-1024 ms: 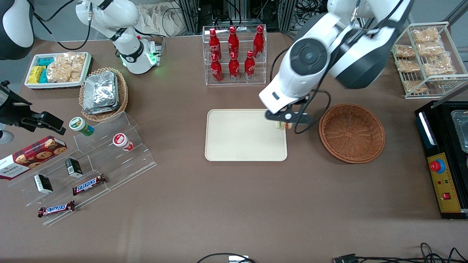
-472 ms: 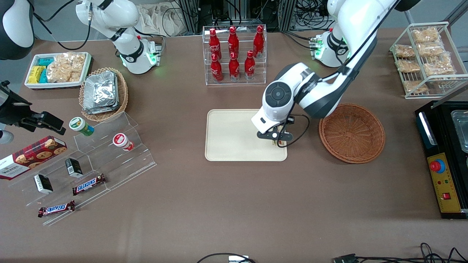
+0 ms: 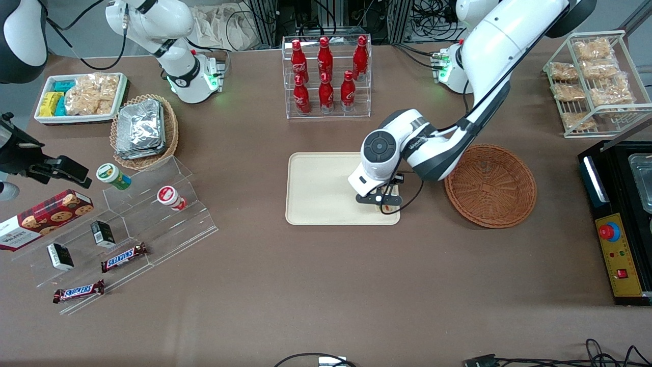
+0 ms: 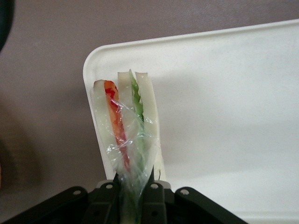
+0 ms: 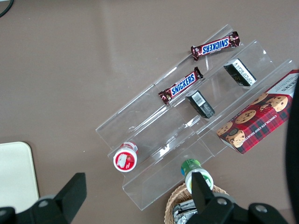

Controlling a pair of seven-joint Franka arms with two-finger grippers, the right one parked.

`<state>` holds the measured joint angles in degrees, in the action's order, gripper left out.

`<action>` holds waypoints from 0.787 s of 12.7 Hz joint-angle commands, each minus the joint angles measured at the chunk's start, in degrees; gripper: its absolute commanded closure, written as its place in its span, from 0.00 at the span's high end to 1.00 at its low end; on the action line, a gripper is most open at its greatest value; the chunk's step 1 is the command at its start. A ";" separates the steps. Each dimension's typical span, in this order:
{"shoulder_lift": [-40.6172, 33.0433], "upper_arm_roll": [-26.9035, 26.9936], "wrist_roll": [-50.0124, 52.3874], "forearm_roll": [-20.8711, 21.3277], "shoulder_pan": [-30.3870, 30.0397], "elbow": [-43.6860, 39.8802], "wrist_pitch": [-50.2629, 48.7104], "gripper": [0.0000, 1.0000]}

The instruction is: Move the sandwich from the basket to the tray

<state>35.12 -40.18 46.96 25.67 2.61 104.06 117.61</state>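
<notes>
My gripper (image 3: 383,203) hangs low over the corner of the cream tray (image 3: 321,189) that is nearest the front camera and the brown wicker basket (image 3: 490,184). It is shut on the sandwich (image 4: 127,126), a plastic-wrapped wedge of pale bread with red and green filling that points out from the black fingers (image 4: 106,200) over the tray's corner (image 4: 224,107). In the front view only a small bit of the sandwich (image 3: 385,207) shows under the wrist. The basket holds nothing.
A clear rack of red cola bottles (image 3: 326,76) stands farther from the camera than the tray. A wire rack of snack bags (image 3: 593,81) and a black control box (image 3: 619,219) lie at the working arm's end. Acrylic steps with snacks (image 3: 117,229) lie toward the parked arm's end.
The arm has come down, carrying the sandwich lower over the tray. The gripper stays shut on it.
</notes>
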 commanded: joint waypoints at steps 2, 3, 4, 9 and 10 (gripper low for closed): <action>2.14 -0.51 1.73 2.54 -0.23 0.00 1.66 0.45; 2.32 -0.51 1.73 2.54 -0.23 0.00 1.84 0.99; 2.32 -0.51 1.73 2.54 -0.23 0.00 1.84 1.00; 2.24 -0.51 1.64 2.54 -0.32 -0.09 1.40 1.00; 2.15 -0.51 1.64 2.54 -0.32 -0.09 1.31 1.00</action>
<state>37.38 -40.20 47.54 26.96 2.58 104.08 118.89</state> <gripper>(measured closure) 0.009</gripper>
